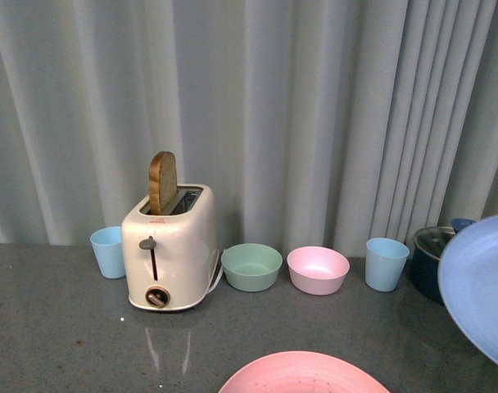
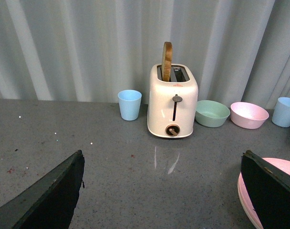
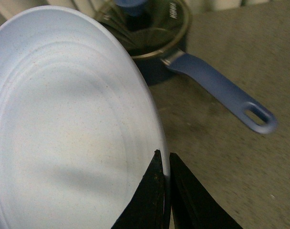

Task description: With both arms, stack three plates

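While your right gripper [image 3: 164, 155] is clenched on the light blue plate [image 3: 64, 119], its fingers [image 3: 152, 195] sit one on each side of the rim, nearly together with only the plate edge between them. Front view puts that plate at the far right, tilted steeply with its face toward the camera and partly cut off by the frame. You can't tell from any view whether its lower edge touches the grey counter [image 1: 61, 327].

Your left gripper [image 2: 162, 153] is released: jaws spread wide, hovering over bare counter. One of its fingers [image 2: 271, 191] overlaps the near side of the pink plate [image 1: 302, 372] in the wrist view; contact or not, can't tell. The pink plate lies flat at the near edge of the counter, about centre in front view, well apart from the blue one.

Back row along the curtain [image 1: 314, 98], left to right:
- blue cup [image 1: 108, 251], just beside the toaster [image 1: 169, 246]
- slice of toast [image 1: 161, 182] standing up out of the toaster slot
- green bowl [image 1: 251, 267], then pink bowl [image 1: 318, 269], close together
- second blue cup [image 1: 386, 264]
- dark blue saucepan [image 3: 150, 43] with glass lid, handle [image 3: 221, 90] pointing away from the plate, sitting right behind it
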You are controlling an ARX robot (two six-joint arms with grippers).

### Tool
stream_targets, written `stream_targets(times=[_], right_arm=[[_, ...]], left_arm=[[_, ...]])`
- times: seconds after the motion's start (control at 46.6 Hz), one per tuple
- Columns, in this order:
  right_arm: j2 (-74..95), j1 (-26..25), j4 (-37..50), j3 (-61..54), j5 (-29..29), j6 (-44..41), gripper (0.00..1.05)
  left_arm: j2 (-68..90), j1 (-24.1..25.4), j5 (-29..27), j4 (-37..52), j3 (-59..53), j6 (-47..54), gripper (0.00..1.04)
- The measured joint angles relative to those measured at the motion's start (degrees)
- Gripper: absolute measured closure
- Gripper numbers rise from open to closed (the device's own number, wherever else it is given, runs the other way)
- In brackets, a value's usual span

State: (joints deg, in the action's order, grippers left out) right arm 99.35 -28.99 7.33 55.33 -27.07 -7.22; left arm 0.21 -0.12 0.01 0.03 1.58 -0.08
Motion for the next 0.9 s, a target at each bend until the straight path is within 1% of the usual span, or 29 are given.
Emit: stream_targets(times=[0.236,0.3,0.386,0.429,0.494,0.644,0.901], right_arm=[[-0.26,12.76,4.44,-1.84,1.49,6.69,1.01],[0.61,17.35,6.34,-2.51,2.47,8.57,1.01],[1.99,21.57,8.35,-3.13,2.93,10.4,1.01],[3.65,24.79,10.21,-3.54,2.99,12.37,1.01],[6.01,28.17,12.15,-3.87,2.99,14.84,1.01],[9.84,32.46,15.89,-4.83,2.97,19.56,1.01],[12.2,34.1,17.84,-6.54,2.51,23.08,1.01]], left_arm=[[0.0,0.0,0.0,0.0,0.0,0.0,0.07],[0.0,0.0,0.0,0.0,0.0,0.0,0.07],[0.0,0.0,0.0,0.0,0.0,0.0,0.07],[0.0,0.0,0.0,0.0,0.0,0.0,0.07],[0.0,0.0,0.0,0.0,0.0,0.0,0.07],[0.0,0.0,0.0,0.0,0.0,0.0,0.07],[0.0,0.0,0.0,0.0,0.0,0.0,0.07]])
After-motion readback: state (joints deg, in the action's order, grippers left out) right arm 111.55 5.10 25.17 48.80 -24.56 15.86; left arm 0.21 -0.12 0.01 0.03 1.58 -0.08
